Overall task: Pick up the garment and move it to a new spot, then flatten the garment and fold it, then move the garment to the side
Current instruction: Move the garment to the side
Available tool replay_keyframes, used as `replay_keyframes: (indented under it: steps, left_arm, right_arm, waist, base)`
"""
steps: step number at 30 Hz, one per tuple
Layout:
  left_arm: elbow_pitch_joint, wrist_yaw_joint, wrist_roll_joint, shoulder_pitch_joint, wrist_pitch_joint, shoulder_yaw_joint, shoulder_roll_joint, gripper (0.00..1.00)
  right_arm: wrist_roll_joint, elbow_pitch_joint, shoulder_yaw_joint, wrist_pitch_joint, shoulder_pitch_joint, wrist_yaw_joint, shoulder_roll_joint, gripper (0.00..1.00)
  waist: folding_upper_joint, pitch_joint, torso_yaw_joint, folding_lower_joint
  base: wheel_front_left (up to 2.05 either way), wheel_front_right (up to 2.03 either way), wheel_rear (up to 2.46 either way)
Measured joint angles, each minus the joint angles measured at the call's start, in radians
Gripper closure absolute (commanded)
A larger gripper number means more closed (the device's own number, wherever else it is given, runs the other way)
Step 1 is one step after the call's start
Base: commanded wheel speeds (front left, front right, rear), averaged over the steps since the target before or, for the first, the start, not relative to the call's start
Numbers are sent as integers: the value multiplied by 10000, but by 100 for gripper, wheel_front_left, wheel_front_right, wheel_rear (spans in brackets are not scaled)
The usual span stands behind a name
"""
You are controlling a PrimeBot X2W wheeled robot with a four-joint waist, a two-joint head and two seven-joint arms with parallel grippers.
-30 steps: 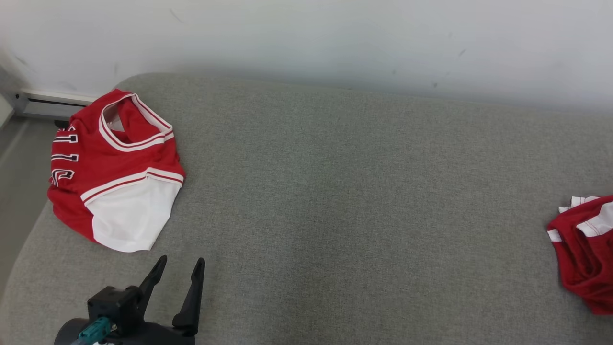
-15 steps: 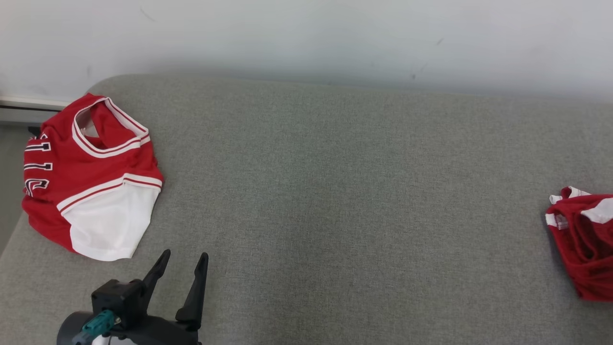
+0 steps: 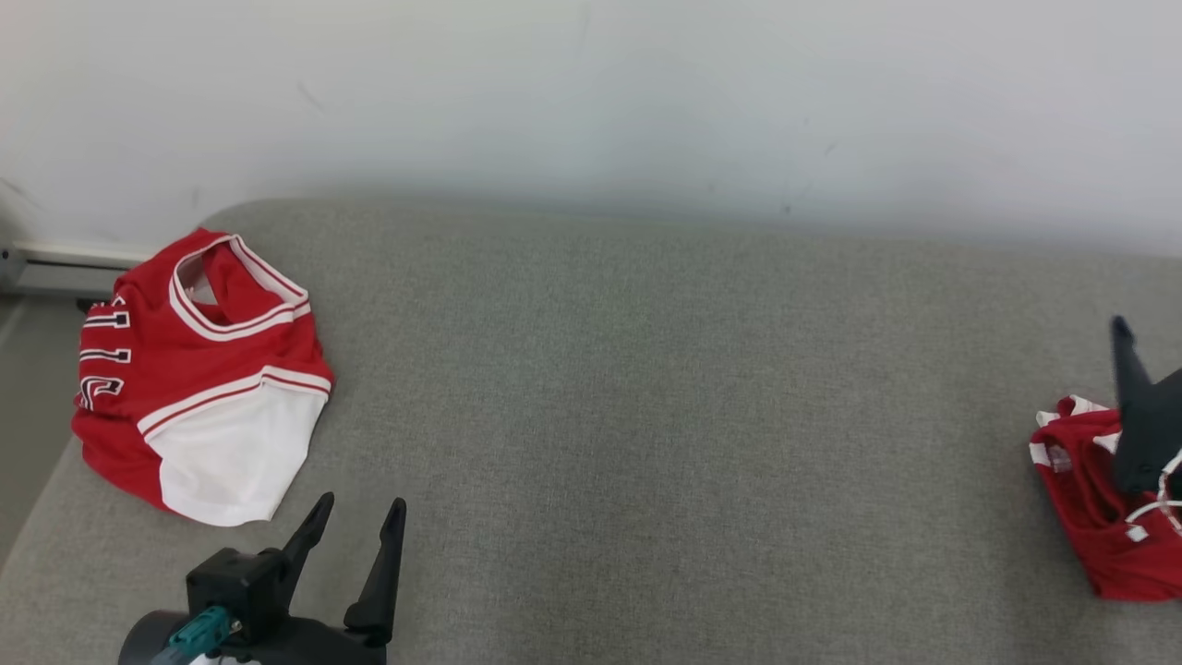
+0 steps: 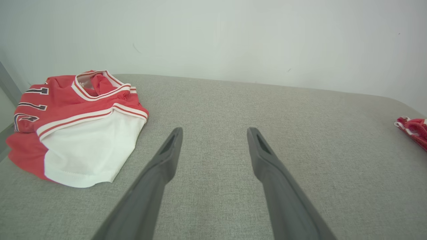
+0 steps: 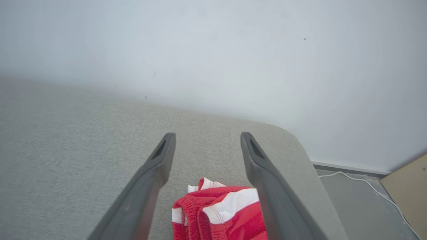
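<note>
The grey padded surface (image 3: pixel 646 416) spans the head view. A folded jersey (image 3: pixel 203 369) lies at mid-left. The crumpled red garment (image 3: pixel 1076 499) sits at the right edge, with my right tool (image 5: pixel 207 135) over it, fingers spread wide and empty. My left tool (image 3: pixel 360 503) hovers at lower left, fingers pointing up-frame, also wide.

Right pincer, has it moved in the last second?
Yes. The right pincer has come up over the crumpled red garment at the right end of the couch; earlier nothing overlapped that garment.
</note>
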Motion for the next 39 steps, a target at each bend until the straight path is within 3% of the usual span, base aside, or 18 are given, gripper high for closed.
replay_keyframes:
  steps: [5, 8, 21, 39]
  left_arm:
    - [-6, 4, 12, -4, -318, 86, -27, 0]
    - [0, 13, 13, -12, -456, 261, -46, 0]
    - [263, 182, -79, 54, -662, 721, -54, 0]
    - [537, 267, -151, 479, -512, 917, -79, 0]
  right_arm:
    - [823, -723, 23, -1081, 417, 522, 836, 0]
    - [1266, -1170, -58, -1586, 847, 552, 1471, 0]
    - [1820, -2744, 31, -2849, 2906, 150, 3400, 0]
    - [1797, -2629, 568, -3108, 3921, -33, 3507, 0]
  waist:
    - [0, -425, -94, -1]
    - [0, -670, -171, -2]
    - [0, -1367, -845, -2]
    - [-1, -1720, -1296, -1]
  base:
    - [0, 0, 0]
    - [0, 0, 0]
    - [0, 0, 0]
    - [0, 0, 0]
